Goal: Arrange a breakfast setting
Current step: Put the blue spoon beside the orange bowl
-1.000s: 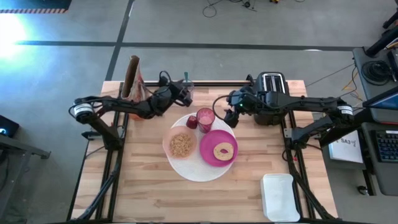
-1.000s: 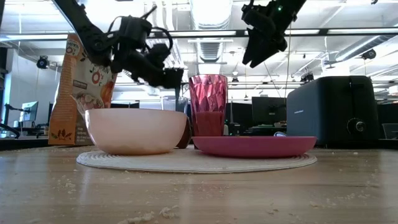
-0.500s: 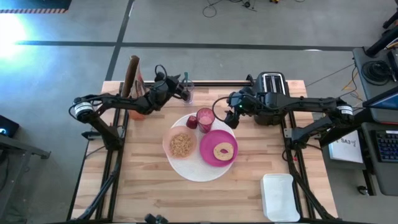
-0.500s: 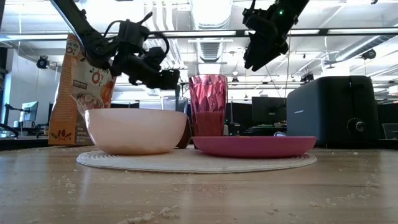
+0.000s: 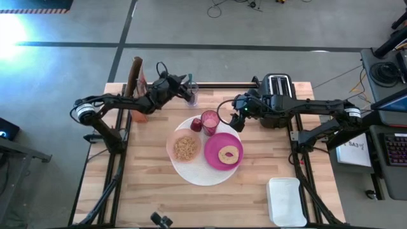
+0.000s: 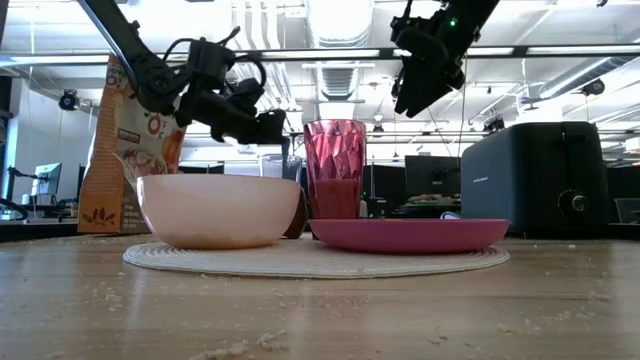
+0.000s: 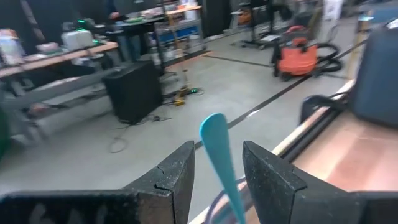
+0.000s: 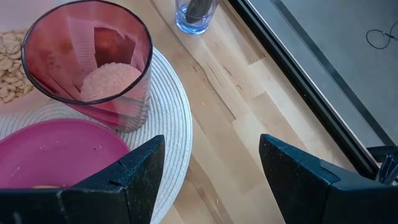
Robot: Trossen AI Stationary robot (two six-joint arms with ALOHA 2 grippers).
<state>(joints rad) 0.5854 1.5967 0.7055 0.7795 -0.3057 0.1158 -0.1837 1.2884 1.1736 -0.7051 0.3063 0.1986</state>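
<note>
A: Where does the left gripper stand?

B: At the table's far edge, over a small clear glass that holds the spoon. In its wrist view the teal handle rises between the two fingers, which stand apart on either side. I see no contact, so I judge it open and holding nothing.

A: How should it take the spoon?

B: Come down with the handle centred, close on the upper handle, then lift straight up so the glass does not tip. The spoon probably belongs on the placemat beside the bowl.

A: And the right gripper?

B: It hovers just past the cup, fingers wide apart, empty.

A: Count the things.

B: One placemat, one bowl with cereal, one cup, one plate bearing one bagel, one fruit beside the cup, one spoon. Also one toaster and one bag.
</note>
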